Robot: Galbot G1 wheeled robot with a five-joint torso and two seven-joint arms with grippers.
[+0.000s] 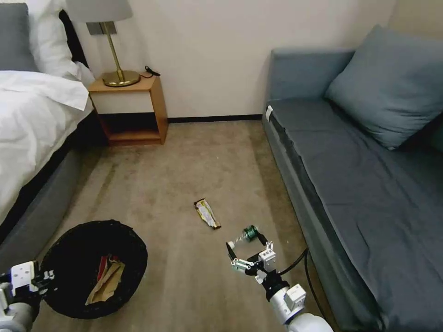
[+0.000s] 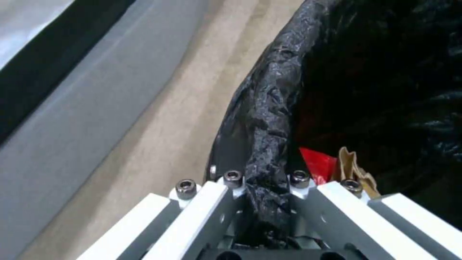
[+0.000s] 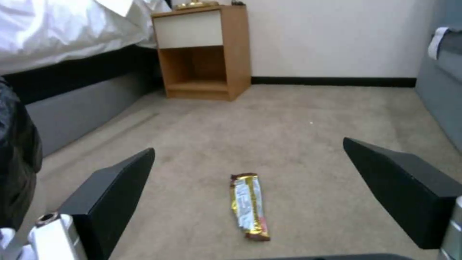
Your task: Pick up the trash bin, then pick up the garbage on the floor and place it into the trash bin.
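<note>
The left gripper (image 2: 262,202) has its jaws clamped on the rim of the trash bin (image 1: 74,249), keeping it beside the litter. The right gripper (image 1: 249,253), jaws wide, hangs low over the floor (image 1: 184,161) facing the wrapper (image 3: 248,206); the bottle (image 1: 245,235) lies just beside it.

Left gripper (image 1: 44,278) near left, fingers clamped. Right gripper (image 1: 247,249) near right, low, fingers (image 3: 110,202) spread wide.

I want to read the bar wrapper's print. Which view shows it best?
The right wrist view: the bar wrapper lies large and unobstructed on the carpet between the open right gripper's fingers. The head view shows the wrapper small and farther off.
</note>
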